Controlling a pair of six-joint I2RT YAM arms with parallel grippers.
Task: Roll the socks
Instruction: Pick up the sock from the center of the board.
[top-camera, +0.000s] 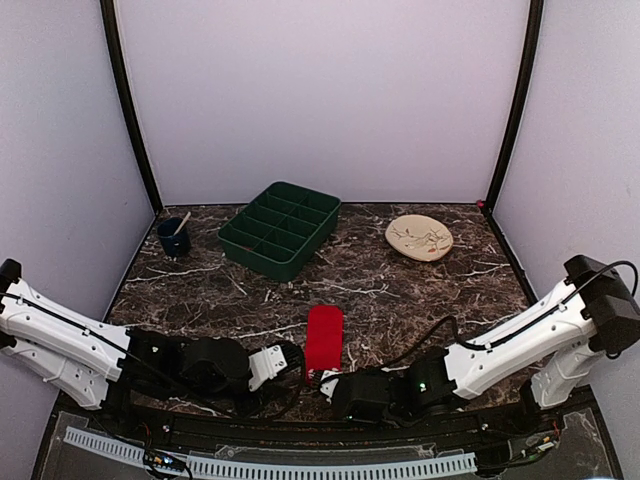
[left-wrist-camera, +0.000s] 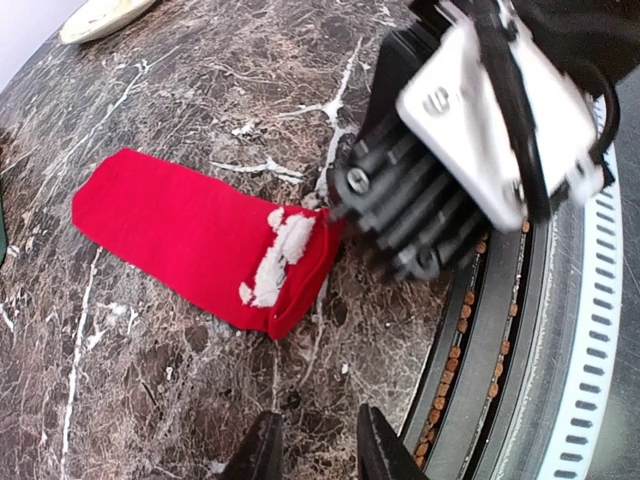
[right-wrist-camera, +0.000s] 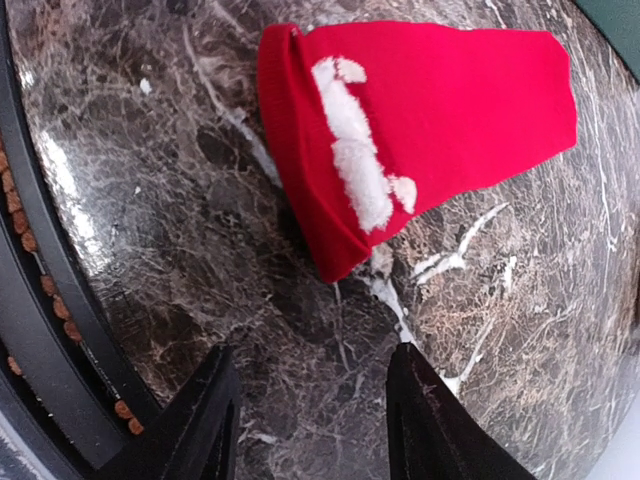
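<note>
1. Socks (top-camera: 324, 335): bright red, flat on the counter (top-camera: 400, 290), near the front edge, abt mid-width, long axis front-to-back.
2. They read as one flat red shape; can't tell whether two lie stacked. Not rolled.
3. White fuzzy marks (right-wrist-camera: 355, 165) run in a band across the cuff end. That end faces the arm bases and the toe end points away from them.
4. Left hand (left-wrist-camera: 315, 455): low over the counter, fingers (left-wrist-camera: 262, 455) parted by a narrow gap, nothing btwn them, bare marble below. The cuff end lies ahead of the tips, apart from them.
5. Right hand (right-wrist-camera: 312, 415): fingers (right-wrist-camera: 205, 420) part open and empty. The tips stop short of the fabric; the cuff corner lies ahead of the gap w/ bare marble btwn.
6. In the left wrist view the right hand's black finger block sits right by the cuff edge; contact can't be told from there.
7. Both hands come in low from L and R at the front edge, w/ the cuff end btwn them.
8. Back of counter: green tray (top-camera: 280, 228) w/ compartments, left of centre; a dark cup (top-camera: 172, 240) w/ a stick (top-camera: 182, 222) in it, further left; a pale plate (top-camera: 419, 238) at right. All are well apart from the socks.
</note>
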